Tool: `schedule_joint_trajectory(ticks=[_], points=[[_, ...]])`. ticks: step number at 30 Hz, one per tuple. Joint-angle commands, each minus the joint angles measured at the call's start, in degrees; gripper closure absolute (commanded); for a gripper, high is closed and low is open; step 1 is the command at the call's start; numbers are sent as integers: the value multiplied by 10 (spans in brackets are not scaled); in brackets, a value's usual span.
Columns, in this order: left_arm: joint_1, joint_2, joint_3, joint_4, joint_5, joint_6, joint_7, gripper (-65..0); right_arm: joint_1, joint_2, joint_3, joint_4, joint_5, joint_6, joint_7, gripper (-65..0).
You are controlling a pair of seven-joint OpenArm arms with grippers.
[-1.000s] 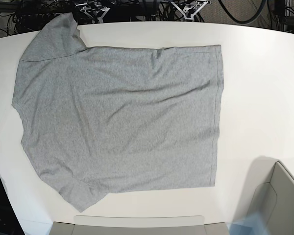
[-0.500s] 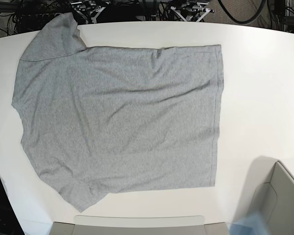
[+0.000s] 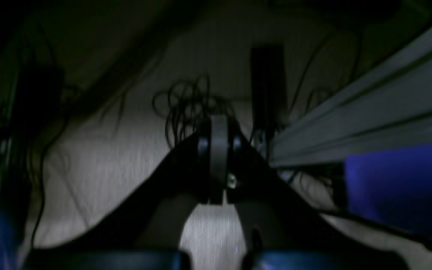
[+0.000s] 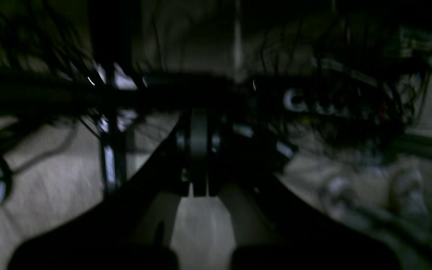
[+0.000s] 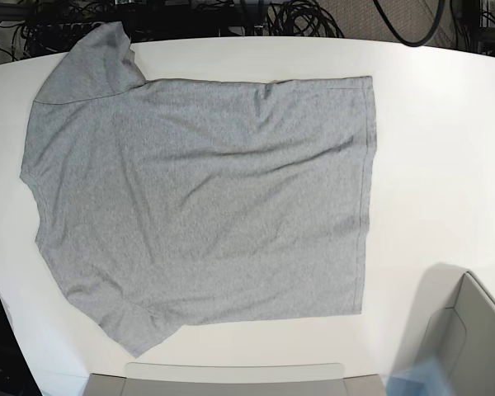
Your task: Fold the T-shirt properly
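T-shirt [image 5: 198, 206] flat on table [image 5: 445, 148], grippers elsewhere

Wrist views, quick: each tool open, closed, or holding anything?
Left tool: closed, holding nothing.
Right tool: closed, holding nothing.

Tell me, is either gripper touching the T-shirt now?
Apart. The base view shows the T-shirt flat on the table with no gripper near it.

— Where are the arms? I see neither over the worktop from above.

— Only their wrist cameras show them. The left gripper [image 3: 218, 161] has its jaws pressed together, nothing between. The right gripper [image 4: 198, 161] looks the same, dim and blurred.
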Motion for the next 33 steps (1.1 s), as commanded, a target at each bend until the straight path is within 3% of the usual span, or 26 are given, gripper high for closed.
schedule_joint_trajectory(ticks=[1,7,10,16,19,26,33], points=[[10,1,2,1,0,2,-67,-4,-18,3,1,-1,2,1,31,-5],[22,2,2,25,0,2,-80,-4,-69,11,1,3,1,1,158,-5],[56,2,2,65,0,2,-81,-4,-81,15,2,14,2,1,152,-5],[156,2,2,252,0,2,-80,-4,-132,25,2,83,5,1,154,-5],[197,2,3,345,0,2,-80,-15,-180,25,2,174,33,2,154,-6],[261,1,-2,478,0,2,-80,-112,-324,41,-4,440,77,2,153,-6],[271,1,0,499,0,2,-79,-117,-436,81,1,681,174,2,64,-7]])
